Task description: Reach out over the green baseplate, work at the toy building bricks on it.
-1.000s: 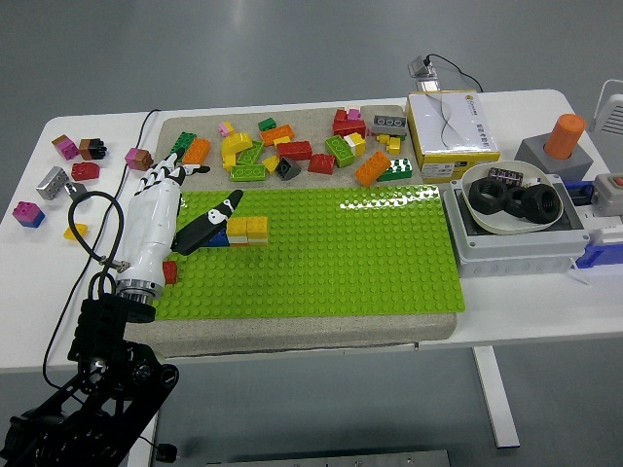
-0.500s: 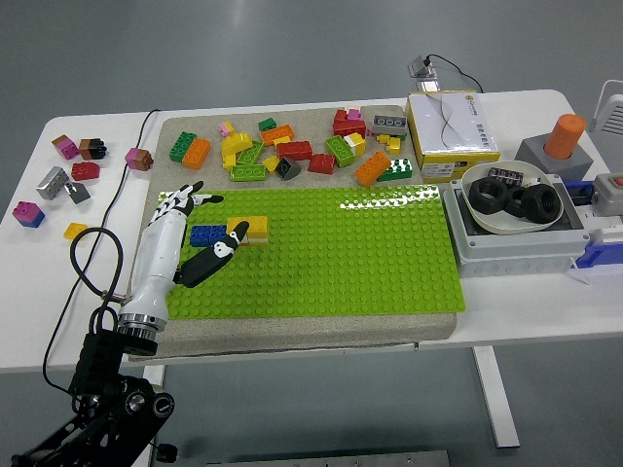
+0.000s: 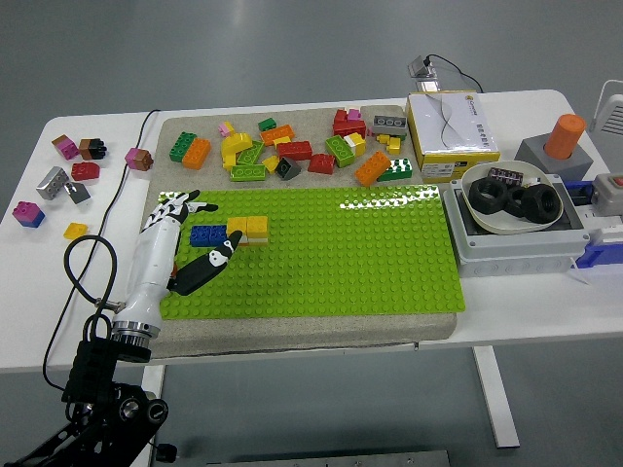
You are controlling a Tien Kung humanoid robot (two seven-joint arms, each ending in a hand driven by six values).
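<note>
Your left hand [image 3: 185, 238] at the green baseplate [image 3: 331, 253] left edge, fingers spread, empty, thumb beside blue brick [image 3: 207, 234], yellow bricks [image 3: 249, 228] adjoining.

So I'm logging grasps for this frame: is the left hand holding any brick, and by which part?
Nothing is held. The left hand lies open at the green baseplate's left edge, beside the blue brick.

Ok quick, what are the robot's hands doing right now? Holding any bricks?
Left hand: open, fingers spread over the green baseplate's left end, holding nothing, beside the blue brick.
Right hand: not in view.
</note>
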